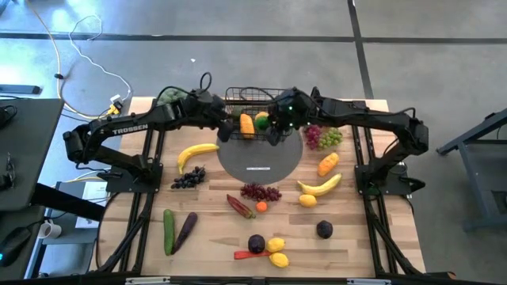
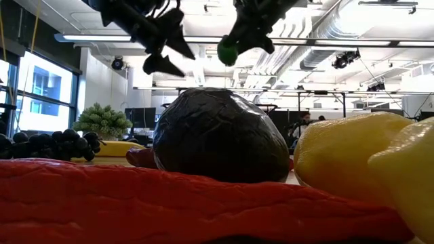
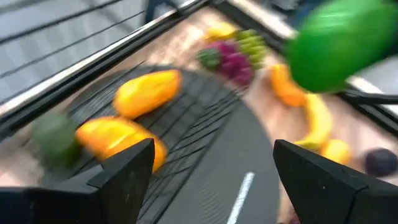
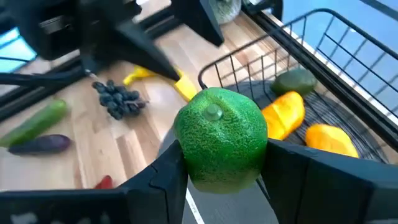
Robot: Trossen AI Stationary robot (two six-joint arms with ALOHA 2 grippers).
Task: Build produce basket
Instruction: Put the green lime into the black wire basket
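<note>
The black wire basket point(image 1: 257, 96) point(image 4: 323, 37) stands at the table's far middle, its near side by the grey disc. Two orange-yellow fruits point(image 4: 287, 115) point(image 3: 146, 92) and a dark green one point(image 4: 295, 81) lie in it. My right gripper point(image 1: 275, 128) point(image 4: 221, 155) hovers at the basket's near right corner, shut on a green lime point(image 4: 221, 143) point(image 2: 228, 53) point(image 3: 339, 43). My left gripper point(image 1: 228, 131) point(image 3: 214, 155) point(image 2: 165, 54) hangs open and empty over the basket's near left corner. My right gripper pinches the lime point(image 4: 221, 146) by its two sides between both fingers point(image 4: 165, 171). The lime's stem end point(image 4: 214, 112) faces the wrist camera. It is lifted clear, above the table by the basket's near edge.
On the table lie the grey disc point(image 1: 260, 158), bananas point(image 1: 196, 152) point(image 1: 321, 186), dark grapes point(image 1: 188, 179), red grapes point(image 1: 260, 191), red-green grapes point(image 1: 323, 136), cucumber point(image 1: 168, 229), eggplant point(image 1: 186, 229), chilli point(image 1: 238, 206), lemons point(image 1: 277, 250) and plums point(image 1: 324, 229). A leafy bunch point(image 1: 168, 96) sits far left.
</note>
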